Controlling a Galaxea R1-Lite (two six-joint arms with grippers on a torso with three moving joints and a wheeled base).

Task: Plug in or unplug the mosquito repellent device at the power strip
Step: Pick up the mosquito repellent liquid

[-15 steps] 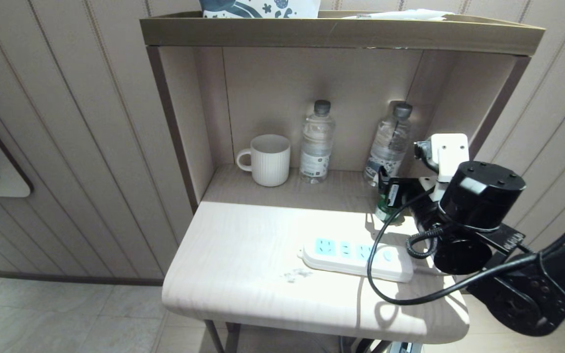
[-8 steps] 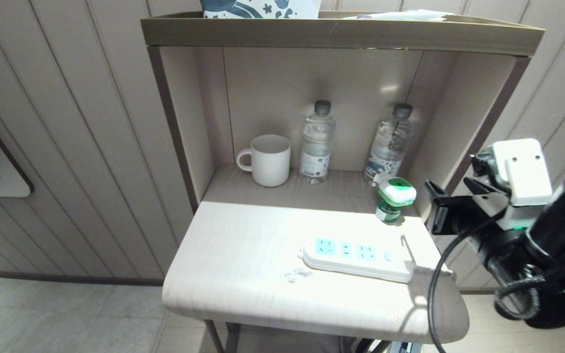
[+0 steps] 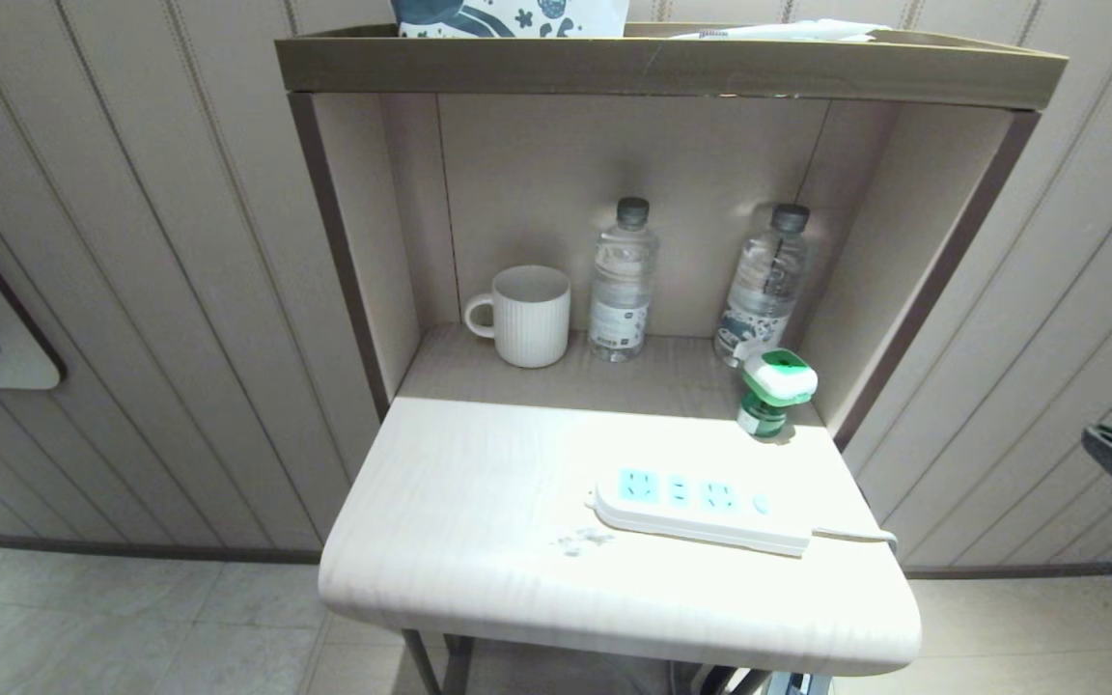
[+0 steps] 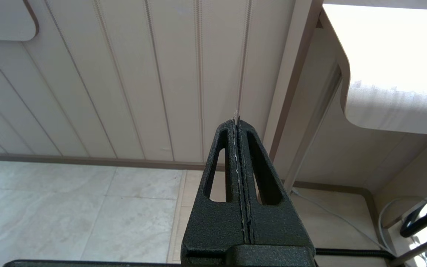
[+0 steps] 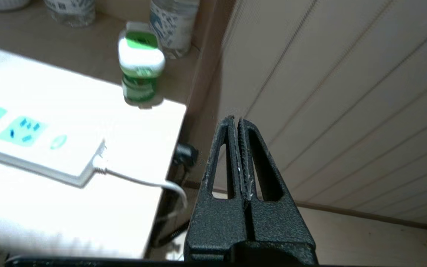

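A: Where does the mosquito repellent device (image 3: 775, 390) stand?

B: Upright at the far right of the table (image 3: 479, 541), unplugged, just beyond the power strip (image 3: 701, 504), whose three sockets are free.

A: And the grippers?

B: The right gripper (image 5: 236, 124) hangs off the table's right edge, fingers pressed together, holding nothing. The left gripper (image 4: 237, 122) is parked low, closed too.

A: Advice?

B: To plug it in, I'd open wide, grasp the head squarely, and line the prongs up before pressing.
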